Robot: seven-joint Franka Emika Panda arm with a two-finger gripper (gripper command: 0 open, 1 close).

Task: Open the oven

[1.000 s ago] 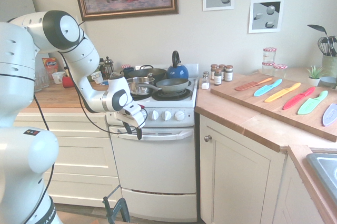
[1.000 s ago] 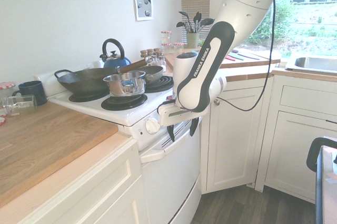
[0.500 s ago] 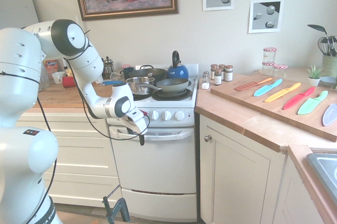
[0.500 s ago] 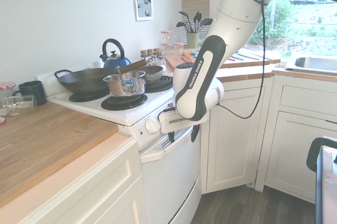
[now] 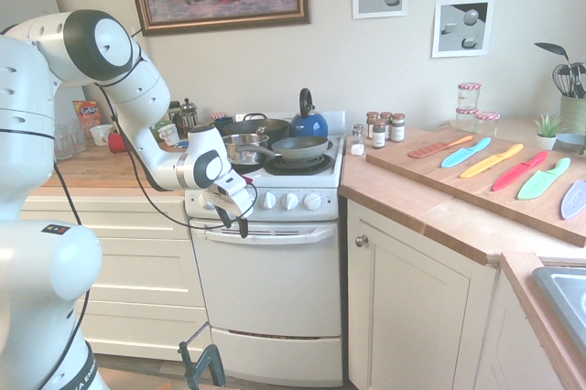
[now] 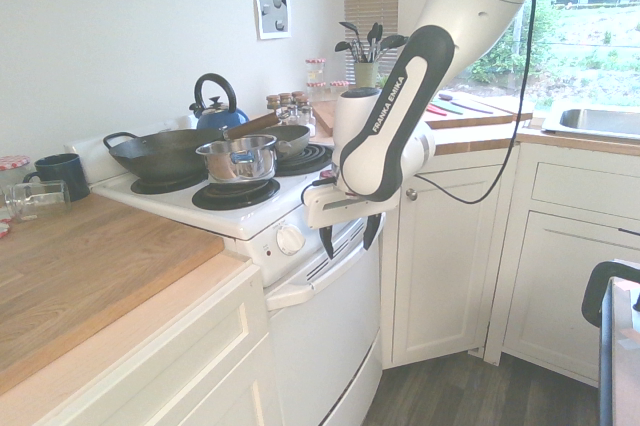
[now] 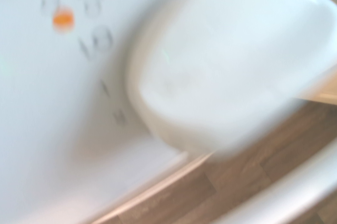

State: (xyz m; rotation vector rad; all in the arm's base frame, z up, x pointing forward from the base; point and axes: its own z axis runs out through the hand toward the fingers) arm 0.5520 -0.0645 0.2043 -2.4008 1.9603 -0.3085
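The pincer point(image 6: 349, 244) points downward at the centre of the second exterior view, its two fingers spread, near the oven's bar handle point(image 6: 292, 294). The oven point(image 5: 268, 285) stands at lower centre of the first exterior view, door closed. The wrist view shows a blurred white knob point(image 7: 226, 61) close up.

A blue kettle point(image 5: 309, 125) (black-handled) stands behind the grey frying pan point(image 5: 299, 147).
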